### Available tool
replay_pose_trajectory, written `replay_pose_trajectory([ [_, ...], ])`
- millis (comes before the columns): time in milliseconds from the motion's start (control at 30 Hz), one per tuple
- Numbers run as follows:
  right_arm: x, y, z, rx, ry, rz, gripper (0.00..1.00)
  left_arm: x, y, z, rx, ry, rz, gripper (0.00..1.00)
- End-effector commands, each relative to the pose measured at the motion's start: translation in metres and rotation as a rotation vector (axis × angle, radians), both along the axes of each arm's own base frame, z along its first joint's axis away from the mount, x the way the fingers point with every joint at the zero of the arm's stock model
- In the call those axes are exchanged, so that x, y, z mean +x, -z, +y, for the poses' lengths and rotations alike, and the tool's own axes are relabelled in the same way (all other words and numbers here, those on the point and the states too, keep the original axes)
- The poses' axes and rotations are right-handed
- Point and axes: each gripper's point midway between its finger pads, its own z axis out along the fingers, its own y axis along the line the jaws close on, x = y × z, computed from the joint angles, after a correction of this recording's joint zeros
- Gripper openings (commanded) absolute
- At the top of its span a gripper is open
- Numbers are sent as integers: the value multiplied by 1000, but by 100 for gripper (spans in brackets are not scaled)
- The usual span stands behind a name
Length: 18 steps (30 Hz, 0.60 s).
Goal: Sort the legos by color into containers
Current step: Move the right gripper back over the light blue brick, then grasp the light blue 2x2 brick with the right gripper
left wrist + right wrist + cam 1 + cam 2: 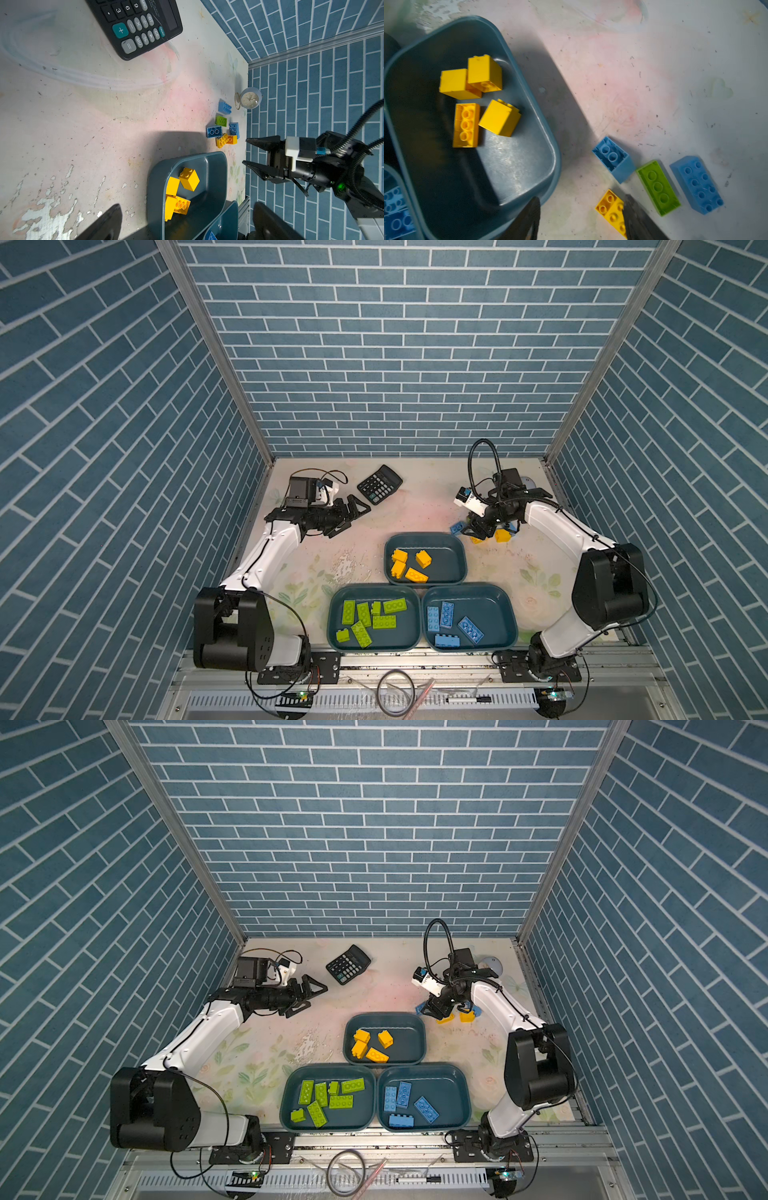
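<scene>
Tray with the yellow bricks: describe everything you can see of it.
The yellow-brick tray is dark teal, shallow, rectangular with rounded corners, glossy like plastic. It sits flat on the table, behind the green-brick tray and blue-brick tray, its near rim against theirs. Four yellow bricks lie clustered at one end; the rest is bare.

table with trays, bricks, calculator
</scene>
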Motion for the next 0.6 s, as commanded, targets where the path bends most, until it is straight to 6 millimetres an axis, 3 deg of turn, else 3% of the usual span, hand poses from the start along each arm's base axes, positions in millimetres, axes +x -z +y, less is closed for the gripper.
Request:
replay_pose_trajectory([
  [0,9,15,-5,-30,-108,-9,65,7,-6,0,-14,1,-20,100],
  [267,31,57,-10,-86,-190,12,66,11,-13,-1,-21,3,-37,99],
  [567,52,86,-12,-147,-227,-17,67,14,-7,-1,-10,13,-10,99],
])
